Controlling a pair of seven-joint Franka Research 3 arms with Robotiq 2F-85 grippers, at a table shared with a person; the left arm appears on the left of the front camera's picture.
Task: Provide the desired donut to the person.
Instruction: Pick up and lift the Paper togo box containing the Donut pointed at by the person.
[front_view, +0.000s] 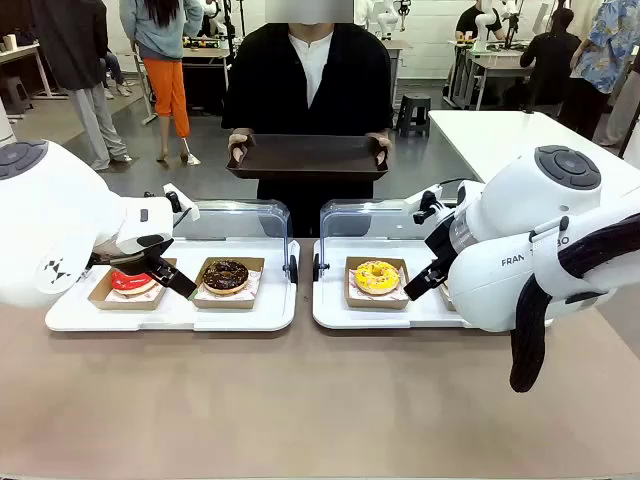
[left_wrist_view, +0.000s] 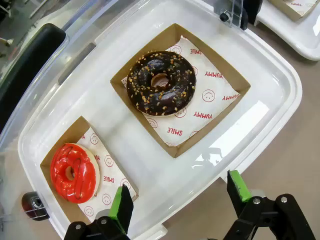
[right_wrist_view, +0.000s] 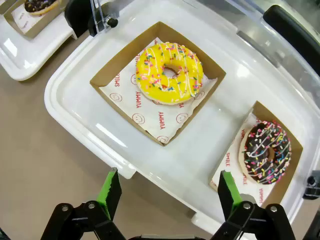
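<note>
I count four donuts before me: one red-glazed donut (left_wrist_view: 73, 172), one chocolate donut with nut crumbs (left_wrist_view: 160, 83), one yellow sprinkled donut (right_wrist_view: 169, 73) and one chocolate donut with coloured sprinkles (right_wrist_view: 265, 151). They take four cardboard boxes (left_wrist_view: 62, 140) (left_wrist_view: 142, 50) (right_wrist_view: 122, 52) (right_wrist_view: 282, 125) on two white trays (front_view: 170, 315) (front_view: 380, 318). There is also one dark serving tray (front_view: 307, 158).

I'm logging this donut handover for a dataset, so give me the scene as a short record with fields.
left white plastic tray: red-glazed donut and nut-topped chocolate donut, each in a brown cardboard box
right white plastic tray: yellow sprinkled donut and chocolate donut with coloured sprinkles
person in black shirt: holds a dark brown serving tray at the far side
left gripper: jaws open, holding nothing
right gripper: jaws open, holding nothing
</note>
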